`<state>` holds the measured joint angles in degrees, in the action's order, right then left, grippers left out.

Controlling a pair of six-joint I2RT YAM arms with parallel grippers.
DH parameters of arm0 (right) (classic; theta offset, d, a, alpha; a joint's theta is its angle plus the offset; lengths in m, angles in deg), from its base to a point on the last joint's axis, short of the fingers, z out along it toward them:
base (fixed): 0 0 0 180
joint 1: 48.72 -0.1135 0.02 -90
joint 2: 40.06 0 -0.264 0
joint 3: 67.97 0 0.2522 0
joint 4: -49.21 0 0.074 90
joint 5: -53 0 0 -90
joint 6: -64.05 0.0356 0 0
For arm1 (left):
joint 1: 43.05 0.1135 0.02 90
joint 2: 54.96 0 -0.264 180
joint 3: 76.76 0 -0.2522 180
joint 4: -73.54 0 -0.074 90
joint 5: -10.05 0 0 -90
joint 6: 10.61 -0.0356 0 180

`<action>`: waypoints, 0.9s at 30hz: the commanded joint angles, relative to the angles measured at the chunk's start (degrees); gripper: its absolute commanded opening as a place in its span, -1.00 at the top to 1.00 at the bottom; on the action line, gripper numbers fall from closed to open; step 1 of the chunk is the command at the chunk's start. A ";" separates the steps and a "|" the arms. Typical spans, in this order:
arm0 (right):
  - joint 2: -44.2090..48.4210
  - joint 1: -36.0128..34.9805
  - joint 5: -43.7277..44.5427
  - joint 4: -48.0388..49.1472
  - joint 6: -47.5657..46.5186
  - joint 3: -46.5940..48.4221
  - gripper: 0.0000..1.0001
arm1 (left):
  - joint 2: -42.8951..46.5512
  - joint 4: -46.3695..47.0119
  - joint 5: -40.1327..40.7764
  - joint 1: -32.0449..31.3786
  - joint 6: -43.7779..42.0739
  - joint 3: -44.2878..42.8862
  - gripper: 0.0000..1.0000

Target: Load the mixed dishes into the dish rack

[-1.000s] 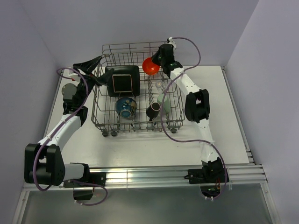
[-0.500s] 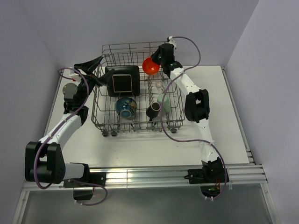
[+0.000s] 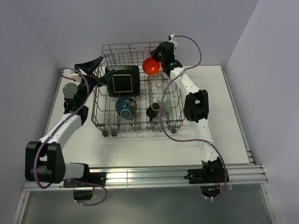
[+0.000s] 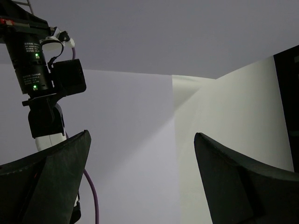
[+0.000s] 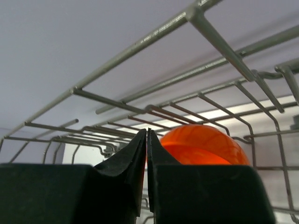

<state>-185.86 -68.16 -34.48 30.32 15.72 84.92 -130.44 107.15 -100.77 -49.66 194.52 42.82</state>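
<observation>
- Our right gripper (image 3: pixel 157 59) reaches over the back right of the dish rack (image 3: pixel 99 115). In the wrist view its fingers (image 5: pixel 131 158) are pressed almost together, with the small orange bowl (image 5: pixel 201 144) just beyond them.
- The bowl rests tipped on its side in the rack, close to the raised back rail.
- Our left gripper (image 4: pixel 142 134) is spread wide with nothing between the fingers. It is raised just outside the rack's back left corner.
- Inside the rack, the black square plate (image 3: pixel 122 81) stands on edge at the back left, with the blue round bowl (image 3: pixel 125 106) in front of it.
- The dark brown mug (image 3: pixel 153 111) and pale green cup (image 3: pixel 164 100) sit together at the front right, with the small clear glass (image 3: pixel 159 85) behind them.
- Any lettering on the dishes is too small for us to read.
</observation>
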 commanded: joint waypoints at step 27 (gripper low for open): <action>5.08 -0.77 1.87 -8.93 -2.03 -6.06 1.00 | -0.63 3.07 -1.59 -0.51 31.12 -3.71 -0.98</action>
<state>-184.81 -68.38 -33.05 28.66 15.78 80.33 -131.08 107.15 -101.21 -49.77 194.52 41.99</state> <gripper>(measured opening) 0.006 0.992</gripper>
